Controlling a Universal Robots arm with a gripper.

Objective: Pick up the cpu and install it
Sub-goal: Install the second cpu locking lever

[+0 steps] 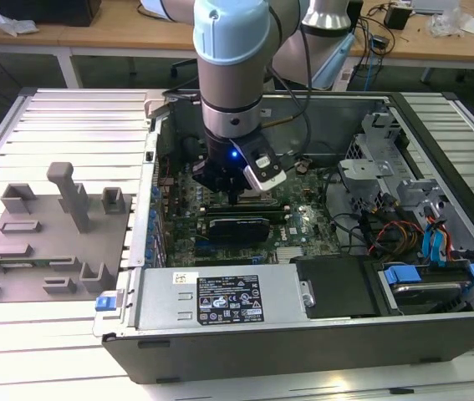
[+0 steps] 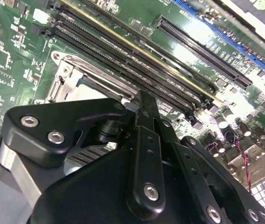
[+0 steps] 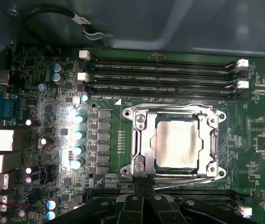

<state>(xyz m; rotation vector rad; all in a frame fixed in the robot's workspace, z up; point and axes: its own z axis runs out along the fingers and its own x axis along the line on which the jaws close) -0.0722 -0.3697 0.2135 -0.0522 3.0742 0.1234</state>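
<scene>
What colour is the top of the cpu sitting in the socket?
Silvery-grey with dull smudges; the cpu shows best in the first wrist view.

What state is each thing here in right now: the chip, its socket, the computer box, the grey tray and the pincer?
cpu: seated in its socket, not held.
socket frame: around the chip.
computer case: lying flat, side open.
grey tray: outside the case.
pincer: fingers together, holding nothing, beside the socket.
</scene>
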